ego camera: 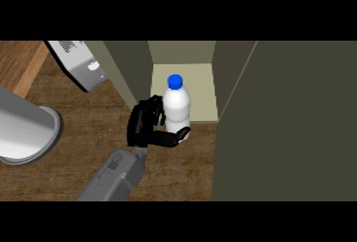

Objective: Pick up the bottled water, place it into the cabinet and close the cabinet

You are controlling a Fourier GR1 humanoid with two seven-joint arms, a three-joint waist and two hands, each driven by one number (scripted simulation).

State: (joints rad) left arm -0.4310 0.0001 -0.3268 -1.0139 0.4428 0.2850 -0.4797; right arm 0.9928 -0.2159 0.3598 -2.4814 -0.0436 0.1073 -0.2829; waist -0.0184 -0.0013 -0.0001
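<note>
Head view: my hand (150, 126) curls round the bottled water (176, 106) at the open cabinet's (185, 64) front edge. Its door (286, 123) stands open alongside; a grey pot (24, 127) sits at the counter's (83, 113) left edge.

The left hand (150, 126) curls round the upright bottled water (176, 106) at the open cabinet (187, 66) shelf's front edge.

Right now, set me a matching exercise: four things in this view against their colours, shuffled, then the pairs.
Things:
1 bottle cap
2 bottle
3 robot hand
4 counter

Colours:
A black
B brown wood
C blue
D white

Pairs: 1-C, 2-D, 3-A, 4-B
</note>
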